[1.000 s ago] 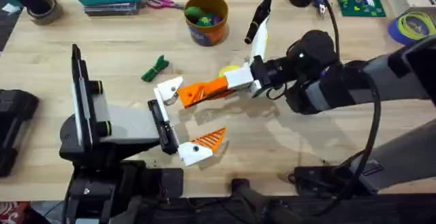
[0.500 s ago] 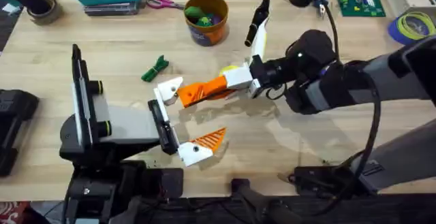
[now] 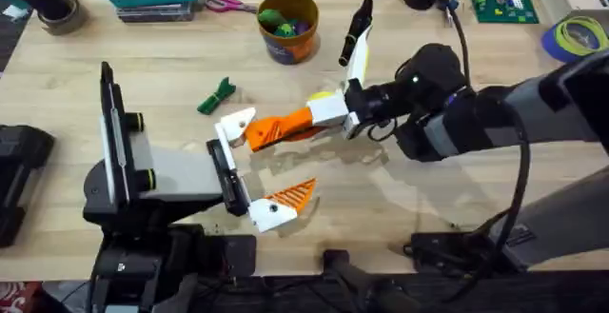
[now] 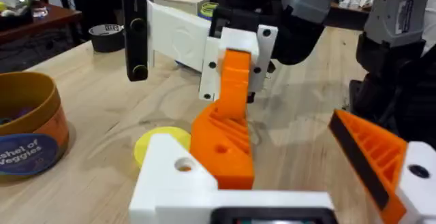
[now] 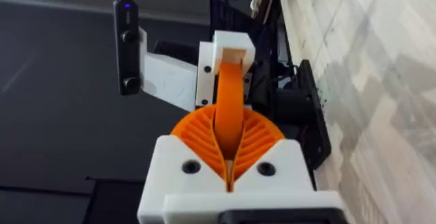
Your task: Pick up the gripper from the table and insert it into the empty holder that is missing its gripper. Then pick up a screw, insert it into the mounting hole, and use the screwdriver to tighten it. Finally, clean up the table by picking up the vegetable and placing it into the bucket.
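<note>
Right gripper [image 3: 285, 126]: clamped on the gripper [image 3: 269, 130], pressed at the holder [image 3: 233, 125].
Left gripper [image 3: 257, 166]: apart.
Risk: if tilted, the gripper may be jammed or dropped.

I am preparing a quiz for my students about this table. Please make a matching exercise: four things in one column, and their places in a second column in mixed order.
Things:
1. vegetable
2. bucket
3. gripper
4. scissors

Places:
A. held in the fingers of the right gripper, at the holder
B. far edge of the table, left of the bucket
C. loose on the table, beyond the left gripper
D. far side, with toy pieces inside

Pairs: 1-C, 2-D, 3-A, 4-B
</note>
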